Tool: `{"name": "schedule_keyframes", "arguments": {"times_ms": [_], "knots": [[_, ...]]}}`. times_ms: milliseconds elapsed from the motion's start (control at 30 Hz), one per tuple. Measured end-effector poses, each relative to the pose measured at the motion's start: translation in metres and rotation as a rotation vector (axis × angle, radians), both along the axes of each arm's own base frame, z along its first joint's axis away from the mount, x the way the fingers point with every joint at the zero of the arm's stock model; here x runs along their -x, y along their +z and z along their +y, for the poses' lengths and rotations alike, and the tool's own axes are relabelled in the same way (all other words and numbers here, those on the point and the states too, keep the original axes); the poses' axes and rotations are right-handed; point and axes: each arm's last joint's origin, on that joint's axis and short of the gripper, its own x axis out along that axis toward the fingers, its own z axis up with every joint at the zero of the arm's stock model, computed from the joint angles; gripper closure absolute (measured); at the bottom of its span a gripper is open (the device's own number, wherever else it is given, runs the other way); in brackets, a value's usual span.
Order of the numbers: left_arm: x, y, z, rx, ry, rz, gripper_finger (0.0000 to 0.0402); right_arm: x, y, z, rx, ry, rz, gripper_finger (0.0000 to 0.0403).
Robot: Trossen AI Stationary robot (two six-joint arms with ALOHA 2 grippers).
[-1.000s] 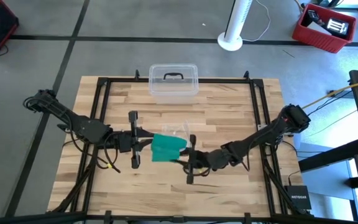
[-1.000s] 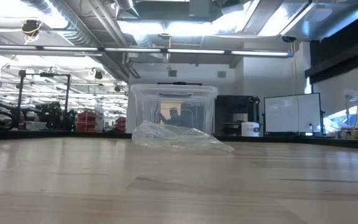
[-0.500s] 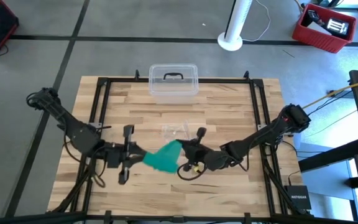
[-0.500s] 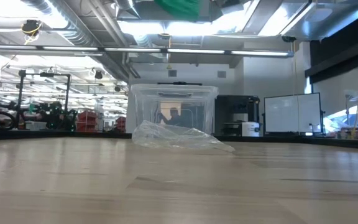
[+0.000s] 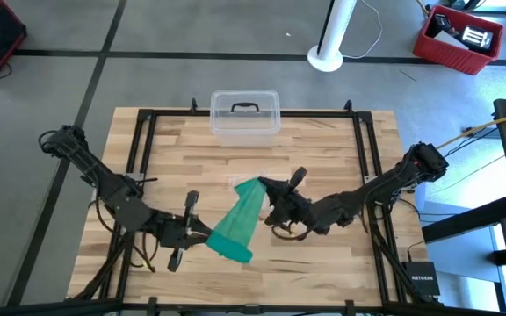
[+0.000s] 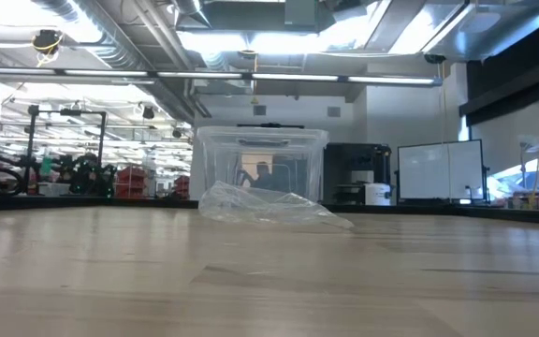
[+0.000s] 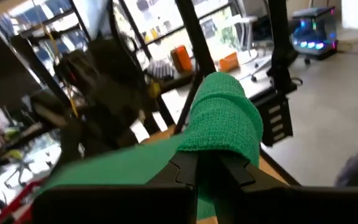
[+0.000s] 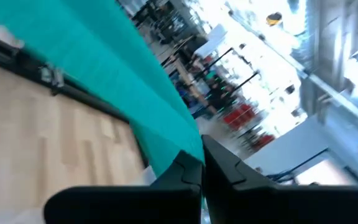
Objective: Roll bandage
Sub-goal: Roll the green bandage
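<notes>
The teal-green bandage [image 5: 240,219] hangs in the air over the middle of the table as a strip, wide at its near end and narrow at its far end. My left gripper [image 5: 206,235] is shut on its wide, rolled near end, which shows as a thick roll [image 7: 224,118] in the left wrist view. My right gripper [image 5: 264,187] is shut on the narrow far end; the strip [image 8: 123,68] runs away from its fingers. Neither the bandage nor a gripper shows in the low view. My left gripper pinches the rolled near end of the bandage [image 7: 213,146] between its two fingers, coming level from the table's left. The roll is lifted clear of the table. My right gripper pinches the strip's narrow far end [image 8: 188,146] between its two fingers, level from the table's right. The strip runs from there to the roll, clear of the table.
A crinkled clear plastic wrapper [image 6: 269,206] lies on the table just beyond the bandage. Behind it a clear lidded box [image 5: 245,114] stands at the far edge. A black frame [image 5: 148,132] borders the wooden tabletop.
My left gripper has gone toward the near edge with the rolled end. My right gripper has risen toward the far edge and rolled its wrist. The bandage, bunched between them a second ago, is now drawn out into a long strip.
</notes>
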Motion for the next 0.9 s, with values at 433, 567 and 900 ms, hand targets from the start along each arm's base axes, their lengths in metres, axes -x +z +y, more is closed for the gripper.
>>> {"name": "schedule_keyframes", "arguments": {"times_ms": [433,567,900], "knots": [[-0.017,-0.018,0.022,0.025,0.141,0.147,0.0389,0.01,0.074,0.032,0.163,0.14,-0.062,0.0399],[-0.024,-0.018,0.033,0.037,0.193,0.147,0.0389,0.016,0.084,0.049,0.182,0.272,-0.078,0.0398],[-0.037,-0.014,0.061,0.068,0.351,0.103,0.0389,0.022,0.072,0.089,0.085,0.599,-0.101,0.0398]]}}
